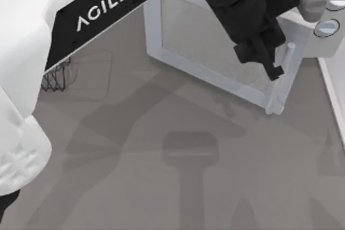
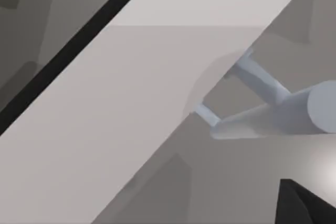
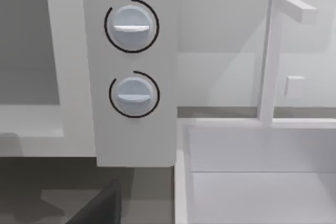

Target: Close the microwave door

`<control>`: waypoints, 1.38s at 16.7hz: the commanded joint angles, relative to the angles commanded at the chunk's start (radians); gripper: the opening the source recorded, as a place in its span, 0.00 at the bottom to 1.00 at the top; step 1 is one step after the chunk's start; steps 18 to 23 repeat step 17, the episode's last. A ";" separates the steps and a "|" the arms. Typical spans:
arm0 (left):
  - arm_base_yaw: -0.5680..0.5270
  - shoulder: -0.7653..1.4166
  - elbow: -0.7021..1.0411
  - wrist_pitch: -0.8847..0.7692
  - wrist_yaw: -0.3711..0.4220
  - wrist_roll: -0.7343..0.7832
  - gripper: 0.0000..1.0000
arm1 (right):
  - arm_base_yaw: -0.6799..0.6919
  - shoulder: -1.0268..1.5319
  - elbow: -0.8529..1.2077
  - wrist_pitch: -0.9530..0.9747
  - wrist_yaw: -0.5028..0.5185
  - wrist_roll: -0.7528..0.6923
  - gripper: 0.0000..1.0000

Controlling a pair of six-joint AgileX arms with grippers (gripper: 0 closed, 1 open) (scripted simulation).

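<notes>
1. Nearest the overhead camera, the left arm's broad white link (image 1: 32, 52), with a black band lettered AGILE·X, crosses the upper left of the view toward the appliance.
2. Microwave door (image 1: 215, 47), a large white-framed rectangular panel with a grey speckled window: it stands swung open at upper centre of the table, its free edge toward the table's middle-right.
3. Pale vertical bar handle (image 1: 288, 60) runs along that free edge; in the left wrist view the same handle (image 2: 283, 111) appears as a pale blue-grey cylinder on two short struts off the door's white frame (image 2: 121, 108).
4. Left gripper (image 1: 261, 55), black and two-fingered, hangs over the door's window just beside the handle; whether its fingers are spread or pressed together cannot be told.
5. Microwave (image 1: 318, 9), a big white box appliance, sits at the upper right; two round grey-blue knobs (image 3: 131, 24) are stacked on its white side panel, each ringed by a thin black arc, with the pale cavity (image 3: 29, 40) beside the panel.
6. Dark wire rack (image 1: 64, 74) lies on the grey table (image 1: 161, 187) at the left, partly under the arm.
7. White basin with a thin white upright post (image 3: 268, 56) stands beside the microwave.
8. Right gripper shows as a dark finger (image 3: 100, 208) in front of the knob panel; its state cannot be told.
</notes>
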 joint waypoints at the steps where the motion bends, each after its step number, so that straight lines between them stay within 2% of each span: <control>1: 0.000 0.000 0.000 0.000 0.000 0.000 0.00 | 0.000 0.000 0.000 0.000 0.000 0.000 1.00; 11: -0.046 0.100 0.058 -0.086 0.018 -0.016 0.00 | 0.000 0.000 0.000 0.000 0.000 0.000 1.00; 16: -0.037 0.094 0.142 -0.055 -0.012 -0.028 0.00 | 0.000 0.000 0.000 0.000 0.000 0.000 1.00; 23: -0.035 0.093 0.148 -0.051 -0.014 -0.028 0.00 | 0.000 0.000 0.000 0.000 0.000 0.000 1.00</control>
